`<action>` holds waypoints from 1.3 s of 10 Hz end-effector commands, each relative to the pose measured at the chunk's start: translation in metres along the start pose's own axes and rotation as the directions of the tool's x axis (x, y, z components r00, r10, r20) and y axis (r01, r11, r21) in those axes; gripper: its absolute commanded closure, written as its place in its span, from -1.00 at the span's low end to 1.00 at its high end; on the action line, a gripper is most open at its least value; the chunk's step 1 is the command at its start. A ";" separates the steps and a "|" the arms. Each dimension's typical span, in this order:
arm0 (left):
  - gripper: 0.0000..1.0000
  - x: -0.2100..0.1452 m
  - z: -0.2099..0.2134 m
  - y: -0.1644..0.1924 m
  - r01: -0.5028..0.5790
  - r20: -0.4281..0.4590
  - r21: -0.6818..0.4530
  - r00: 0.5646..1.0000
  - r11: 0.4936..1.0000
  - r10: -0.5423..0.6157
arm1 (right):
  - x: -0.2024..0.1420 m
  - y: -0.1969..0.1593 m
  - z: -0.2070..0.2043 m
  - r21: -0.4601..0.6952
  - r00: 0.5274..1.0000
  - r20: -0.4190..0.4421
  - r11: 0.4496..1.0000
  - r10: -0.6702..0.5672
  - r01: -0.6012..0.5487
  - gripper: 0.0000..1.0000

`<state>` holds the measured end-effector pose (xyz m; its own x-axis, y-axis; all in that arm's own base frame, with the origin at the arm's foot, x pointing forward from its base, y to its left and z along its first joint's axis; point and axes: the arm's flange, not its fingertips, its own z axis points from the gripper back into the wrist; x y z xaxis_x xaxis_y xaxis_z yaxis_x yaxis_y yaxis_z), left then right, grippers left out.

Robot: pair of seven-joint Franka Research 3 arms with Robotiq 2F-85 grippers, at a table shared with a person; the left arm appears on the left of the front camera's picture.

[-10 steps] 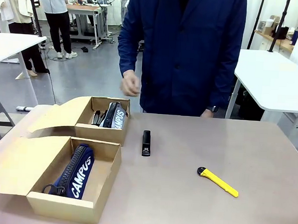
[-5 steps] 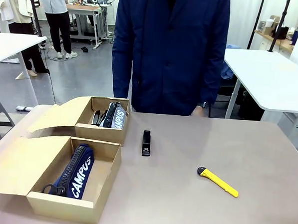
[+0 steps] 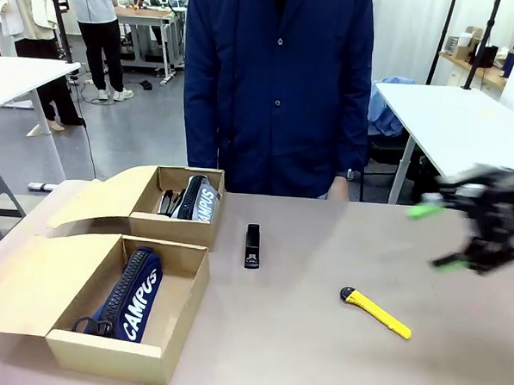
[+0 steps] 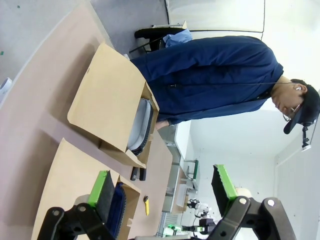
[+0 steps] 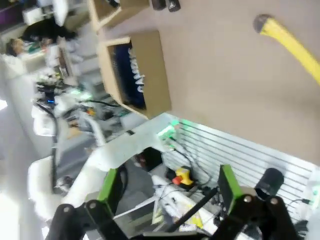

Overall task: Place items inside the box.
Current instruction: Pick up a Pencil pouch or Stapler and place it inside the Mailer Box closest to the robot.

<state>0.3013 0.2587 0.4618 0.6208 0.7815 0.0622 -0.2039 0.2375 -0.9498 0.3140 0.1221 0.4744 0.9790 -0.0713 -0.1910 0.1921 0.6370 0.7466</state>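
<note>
- Two open cardboard boxes at left: near box point(image 3: 102, 357) holds one navy pouch point(image 3: 135, 294), far box point(image 3: 173, 229) one grey pouch point(image 3: 196, 198), both soft, zippered.
- One black stapler, centre.
- One slim yellow utility knife point(image 3: 376, 313), right.
- Right gripper point(image 3: 437, 237), blurred, jaws wide; left gripper point(image 4: 162, 187) wide too.
</note>
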 end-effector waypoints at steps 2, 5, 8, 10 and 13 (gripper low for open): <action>-1.00 -0.001 0.002 -0.002 0.003 0.002 -0.014 1.000 1.000 -0.003 | 0.061 0.069 -0.118 -0.361 0.996 -0.013 0.928 0.088 -0.087 -1.00; -1.00 -0.001 0.002 -0.002 0.003 0.002 -0.014 1.000 1.000 -0.003 | 0.012 0.076 -0.117 -0.236 0.995 -0.027 0.966 0.098 -0.102 -1.00; -1.00 -0.001 0.002 -0.002 0.003 0.002 -0.014 1.000 1.000 -0.003 | -0.006 0.070 -0.119 -0.310 0.981 0.071 0.939 0.181 -0.151 -1.00; -1.00 -0.001 0.002 -0.002 0.003 0.002 -0.014 1.000 1.000 -0.003 | -0.004 0.083 -0.142 -0.413 0.969 0.123 0.899 0.216 -0.148 -1.00; -1.00 -0.001 0.002 -0.002 0.003 0.002 -0.014 1.000 1.000 -0.003 | -0.044 0.072 -0.089 -0.110 0.840 -0.462 0.921 0.284 -0.373 -1.00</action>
<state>0.3010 0.2593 0.4629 0.6196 0.7822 0.0646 -0.2026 0.2389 -0.9497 0.2944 0.2704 0.4612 0.9562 0.2881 -0.0526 -0.1983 0.7690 0.6077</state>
